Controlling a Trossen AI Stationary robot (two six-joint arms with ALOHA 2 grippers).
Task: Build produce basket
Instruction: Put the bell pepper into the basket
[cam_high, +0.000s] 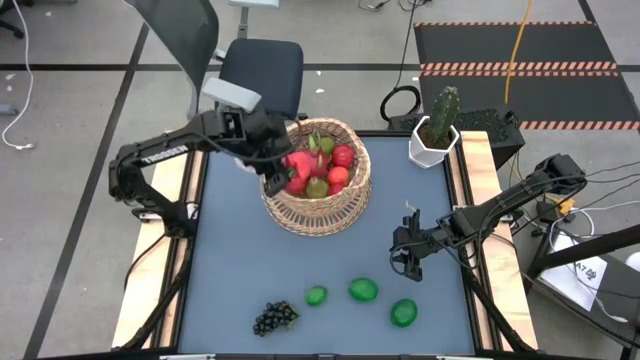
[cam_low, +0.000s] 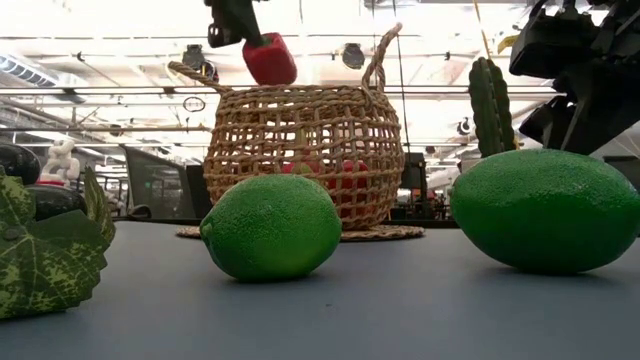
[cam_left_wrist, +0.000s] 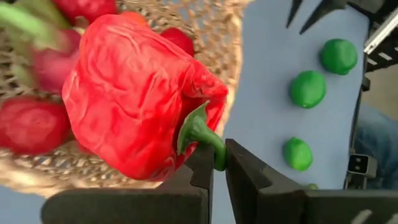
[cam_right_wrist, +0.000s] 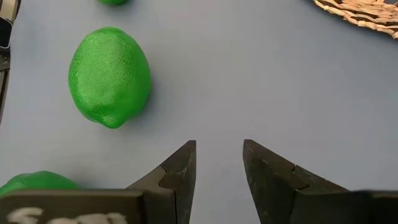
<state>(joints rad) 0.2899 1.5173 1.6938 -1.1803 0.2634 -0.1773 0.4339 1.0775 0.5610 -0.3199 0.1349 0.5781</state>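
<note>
The woven tan basket stands at the table's far middle and holds several red and green fruits. My left gripper is above the basket's left rim, shut on a red bell pepper, which also shows in the low view above the basket. My right gripper is open and empty, low over the table right of the middle. Three limes and a dark grape bunch lie near the front edge. My left gripper pinches the pepper's green stem between its two fingertips. The fingers come from above, slanting from the table's left. The pepper hangs from its stem beyond the fingertips, lifted clear above the basket's rim.
A white pot with a cactus stands at the far right corner. One lime lies just ahead of my right gripper and another beside it. The basket's base edge is farther off.
</note>
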